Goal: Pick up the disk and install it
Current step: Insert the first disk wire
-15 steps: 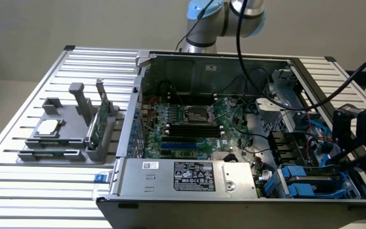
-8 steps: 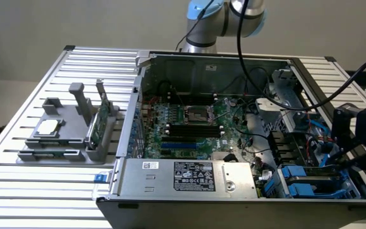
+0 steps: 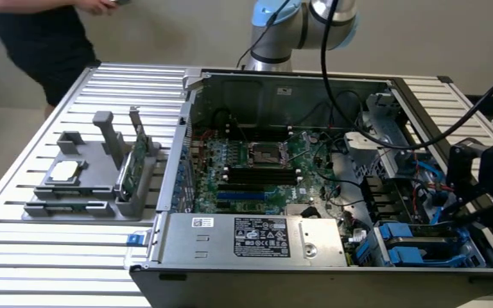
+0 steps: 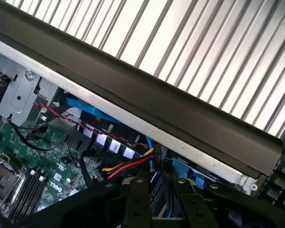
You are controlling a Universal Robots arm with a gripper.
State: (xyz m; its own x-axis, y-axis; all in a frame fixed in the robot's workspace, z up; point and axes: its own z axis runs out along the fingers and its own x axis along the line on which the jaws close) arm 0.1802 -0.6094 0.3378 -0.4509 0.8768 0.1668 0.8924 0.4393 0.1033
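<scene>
Disk (image 3: pixel 420 247), grey metal framed in blue plastic, standing on edge in the drive bay at the corner of the open computer case (image 3: pixel 187 128) nearest the exterior camera, on the exterior view's right.

Inside the case, toward the exterior view's left of that bay: a silver power supply (image 3: pixel 255 239) with a printed label, and beyond it the green motherboard (image 3: pixel 255 167). Looping low over the case's interior on the exterior view's right, black cables (image 3: pixel 375 138) hanging from the robot arm (image 3: pixel 272 32). Crowding the bay itself, a bundle of red, yellow and black wires (image 4: pixel 128 165) and a blue cable (image 4: pixel 85 107), both running under the case's dark upper rim (image 4: pixel 133 95).

Outside the case, on the exterior view's left, a grey fixture (image 3: pixel 101 205) on the slatted metal table (image 3: pixel 24 256), carrying a small silver chip (image 3: pixel 67 170) and an upright green circuit card (image 3: pixel 131 168). Past the table's far corner, a person (image 3: pixel 41 38) in dark clothing.

Black gripper (image 3: pixel 474 208) poised at the case's wall, just above and beside the bay, with the disk close below it and toward the exterior view's left.

Fingers (image 4: pixel 135 199) seen in the wrist view with a narrow gap between them, bluish-grey striping showing in that gap, wire bundle just past the tips. Clamped on anything or merely apart: impossible to tell.
</scene>
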